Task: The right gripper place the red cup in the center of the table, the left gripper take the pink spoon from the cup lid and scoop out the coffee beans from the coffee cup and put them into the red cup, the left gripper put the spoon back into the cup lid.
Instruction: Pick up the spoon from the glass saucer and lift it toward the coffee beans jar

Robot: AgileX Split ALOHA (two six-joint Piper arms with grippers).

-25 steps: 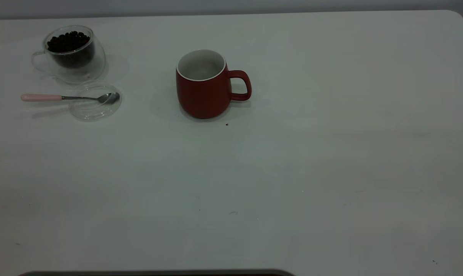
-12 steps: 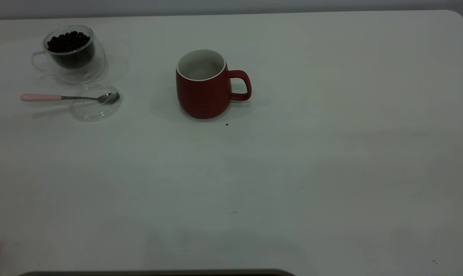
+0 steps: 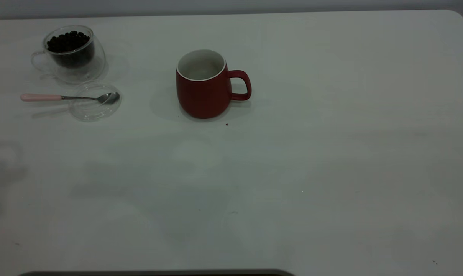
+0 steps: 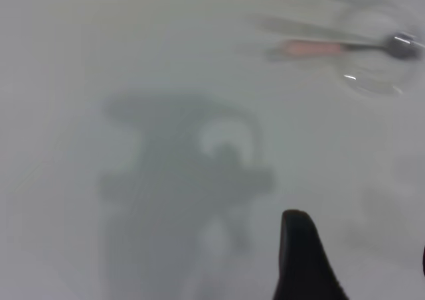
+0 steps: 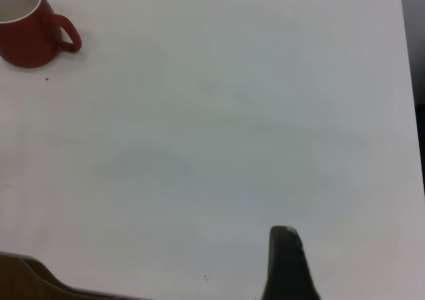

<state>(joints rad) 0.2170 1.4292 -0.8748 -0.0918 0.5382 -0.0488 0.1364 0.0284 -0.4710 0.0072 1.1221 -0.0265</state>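
Note:
The red cup [image 3: 202,92] stands upright and empty near the middle of the table [image 3: 331,161], handle to the right; the right wrist view shows the red cup [image 5: 26,38] far off. At the back left the coffee cup [image 3: 72,57] holds the coffee beans [image 3: 68,40]. In front of it the pink spoon [image 3: 43,97] lies with its bowl in the cup lid [image 3: 95,109]. Neither gripper shows in the exterior view. The left gripper [image 4: 362,240] hangs open above bare table, short of the pink spoon [image 4: 312,48] and cup lid [image 4: 375,74]. The right gripper [image 5: 355,250] is open over bare table, far from the cup.
A dark speck [image 3: 227,124] lies just in front of the red cup. A dark rim [image 3: 158,273] runs along the near edge of the exterior view. The table's edge [image 5: 408,81] lies close beside the right gripper.
The cups, lid and spoon have not moved. A faint shadow has spread across the near left part of the table.

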